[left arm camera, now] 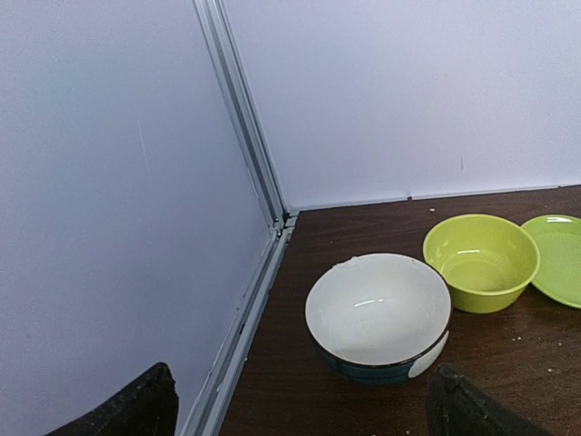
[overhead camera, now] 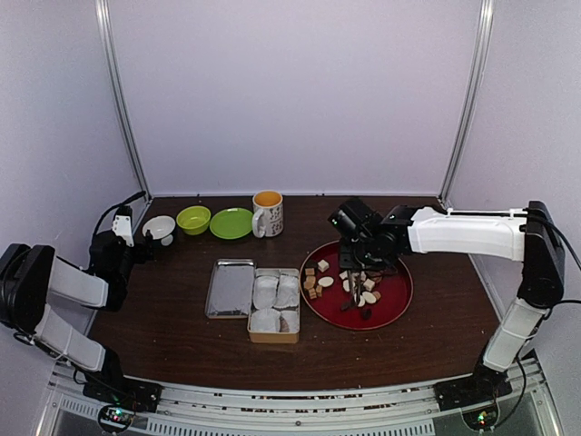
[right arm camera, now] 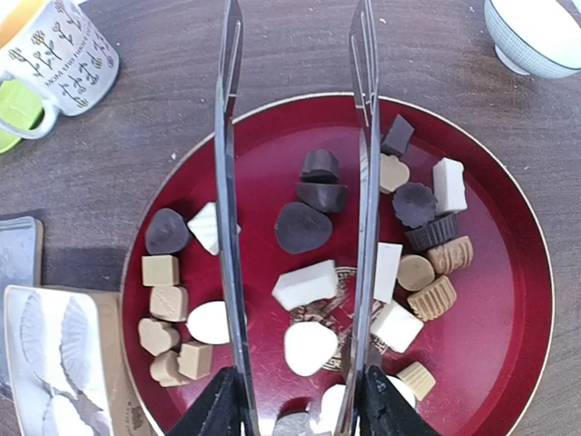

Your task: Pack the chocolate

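Mostly the chocolate (right arm camera: 302, 227) sits loose on the red plate (right arm camera: 508, 300): dark brown, tan and white pieces, cubes and rounded shapes, scattered across its middle and left side. None shows in the tin box (overhead camera: 274, 304) just left of the plate, which holds only white paper liners (overhead camera: 266, 292). A flat metal lid (overhead camera: 230, 288) lies beside the box on the table (overhead camera: 182, 345).

The right arm reaches in from the right edge, forearm stretched level over the table, wrist bent down above the plate. Right gripper (right arm camera: 300, 413) is clenched on thin tongs (right arm camera: 227, 227), its black fingers (right arm camera: 218, 409) pressing the two arms from outside. Tong arms stand apart, a few dark pieces between them. Tong tips run off the top of the wrist view; from above they seem to reach down among the pieces, but contact is too small to judge.

The left arm is folded back at the far left. Left gripper (left arm camera: 304, 400) is released, jaws spread wide, nothing between them, facing a white bowl (left arm camera: 378, 313). Only the fingertip edges show at the bottom of that view. Beyond it stand a green bowl (left arm camera: 479, 262) and a green plate (left arm camera: 558, 259), cut off at the frame edge, then a mug (overhead camera: 268, 213).
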You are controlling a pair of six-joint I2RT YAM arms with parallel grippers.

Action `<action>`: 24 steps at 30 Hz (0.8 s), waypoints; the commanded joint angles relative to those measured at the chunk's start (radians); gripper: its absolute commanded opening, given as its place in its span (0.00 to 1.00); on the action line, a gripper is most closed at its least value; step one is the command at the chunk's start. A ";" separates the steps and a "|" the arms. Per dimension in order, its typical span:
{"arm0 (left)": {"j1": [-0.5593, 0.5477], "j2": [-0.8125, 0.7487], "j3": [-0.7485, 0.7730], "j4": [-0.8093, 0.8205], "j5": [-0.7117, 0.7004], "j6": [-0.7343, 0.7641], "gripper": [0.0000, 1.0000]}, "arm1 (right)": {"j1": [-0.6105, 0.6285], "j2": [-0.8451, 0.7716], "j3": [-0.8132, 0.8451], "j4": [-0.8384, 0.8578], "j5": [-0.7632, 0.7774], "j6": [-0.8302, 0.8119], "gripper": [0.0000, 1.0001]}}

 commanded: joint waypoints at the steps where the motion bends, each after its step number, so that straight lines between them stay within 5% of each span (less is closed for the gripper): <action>1: 0.006 0.007 -0.003 0.059 0.013 -0.011 0.98 | -0.004 -0.051 -0.059 -0.040 0.043 -0.032 0.43; 12: 0.006 0.007 -0.003 0.061 0.013 -0.011 0.98 | -0.023 -0.105 -0.242 -0.041 0.021 -0.245 0.44; 24: 0.006 0.005 -0.004 0.061 0.013 -0.011 0.98 | -0.050 -0.062 -0.256 0.066 -0.076 -0.271 0.51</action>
